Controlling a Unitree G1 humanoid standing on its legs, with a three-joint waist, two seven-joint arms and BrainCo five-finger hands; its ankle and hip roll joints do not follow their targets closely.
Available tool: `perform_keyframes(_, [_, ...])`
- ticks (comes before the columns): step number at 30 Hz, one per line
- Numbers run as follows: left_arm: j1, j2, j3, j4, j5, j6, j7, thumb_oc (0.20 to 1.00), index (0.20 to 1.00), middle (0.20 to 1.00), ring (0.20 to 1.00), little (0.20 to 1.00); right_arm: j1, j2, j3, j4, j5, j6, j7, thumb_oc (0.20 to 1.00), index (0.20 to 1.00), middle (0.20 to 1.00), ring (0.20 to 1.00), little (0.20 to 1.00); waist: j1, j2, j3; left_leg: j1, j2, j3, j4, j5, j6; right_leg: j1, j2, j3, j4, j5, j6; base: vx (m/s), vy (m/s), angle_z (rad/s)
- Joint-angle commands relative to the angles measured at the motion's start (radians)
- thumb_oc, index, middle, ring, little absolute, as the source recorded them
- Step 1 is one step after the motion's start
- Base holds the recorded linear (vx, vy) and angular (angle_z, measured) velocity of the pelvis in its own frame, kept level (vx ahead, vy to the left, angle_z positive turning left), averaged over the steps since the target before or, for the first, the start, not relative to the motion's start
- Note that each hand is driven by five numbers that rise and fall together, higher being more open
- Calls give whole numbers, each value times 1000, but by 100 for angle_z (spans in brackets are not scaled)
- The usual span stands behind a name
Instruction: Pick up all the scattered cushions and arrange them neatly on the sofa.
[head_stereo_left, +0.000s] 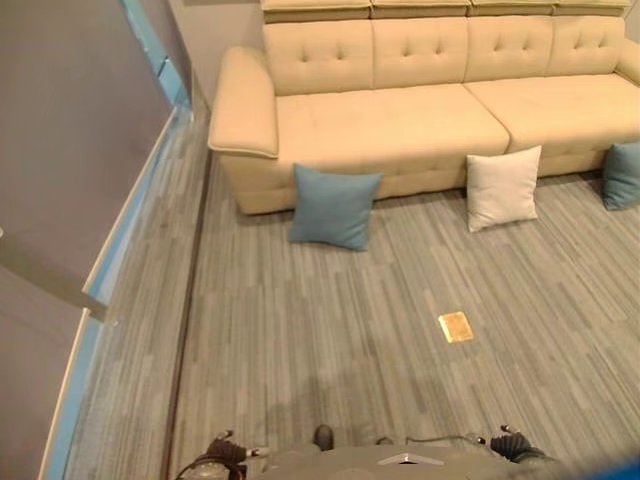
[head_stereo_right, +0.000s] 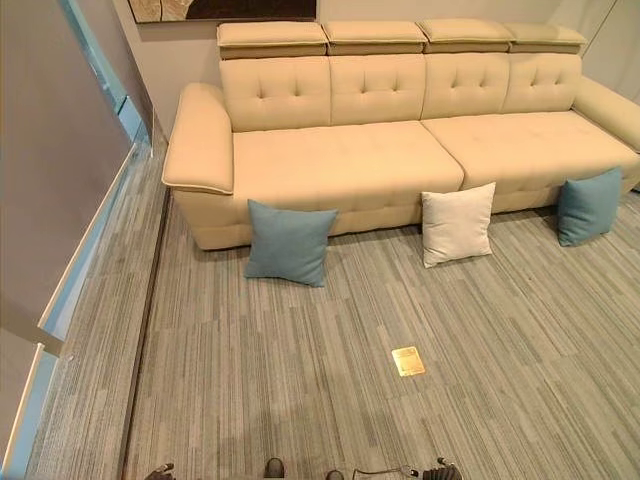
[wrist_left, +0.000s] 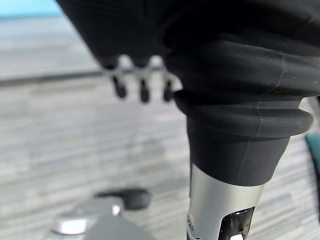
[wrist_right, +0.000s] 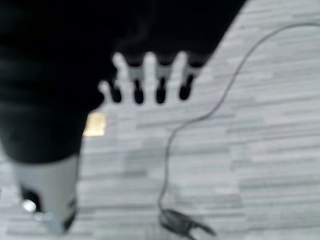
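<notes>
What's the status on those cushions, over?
Left hand and right hand open, empty. Three cushions on floor against sofa: blue cushion, white cushion, second blue cushion. Nothing in the way.

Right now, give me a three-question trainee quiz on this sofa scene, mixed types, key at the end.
1. True or false: a cushion already lies on the sofa seat.
2. How many cushions stand on the floor against the sofa front?
3. Which sits in the middle? A) white cushion B) left blue cushion C) right blue cushion

Key: 1 false; 2 three; 3 A.
</notes>
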Motion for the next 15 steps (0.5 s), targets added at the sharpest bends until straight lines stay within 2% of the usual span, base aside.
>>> perform_keyframes(1, [-62, -22, -6, 57, 17, 0, 9, 1000, 1000, 1000, 1000, 1000, -44, 12, 23, 11, -15, 1, -4, 1000, 1000, 1000, 1000, 1000, 17, 1, -6, 28, 8, -1, 6, -40, -46, -3, -67, -22, 11, 47, 114, 0, 0, 0])
perform_keyframes(6, [-64, -19, -9, 55, 20, 2, 9, 1000, 1000, 1000, 1000, 1000, -49, 12, 28, 4, -17, 1, -2, 1000, 1000, 1000, 1000, 1000, 21, -3, 2, 34, 8, -1, 6, -41, -39, -5, -69, -18, 19, 43, 113, 9, 19, 0])
perform_keyframes(11, [-89, -7, -40, 34, 40, -3, 13, 1000, 1000, 1000, 1000, 1000, -83, 8, 53, -17, -31, 1, -4, 1000, 1000, 1000, 1000, 1000, 39, -17, 35, -32, -6, 6, 92, -67, -18, -49, -86, 4, 63, 46, 117, -46, 52, -3])
perform_keyframes(13, [-101, -5, -47, 27, 36, -6, 9, 1000, 1000, 1000, 1000, 1000, -99, 8, 58, -24, -34, 1, -4, 1000, 1000, 1000, 1000, 1000, 45, -17, 49, -62, -14, 10, 109, -74, -1, -102, -96, 10, 132, 39, 123, -46, 144, -10])
perform_keyframes(15, [-112, 1, -54, 20, 41, -8, 13, 1000, 1000, 1000, 1000, 1000, -112, 13, 62, -36, -34, -1, -1, 1000, 1000, 1000, 1000, 1000, 40, -14, 67, -71, -21, 0, 115, -73, 13, -168, -102, 22, 258, 38, 135, -7, 162, -29])
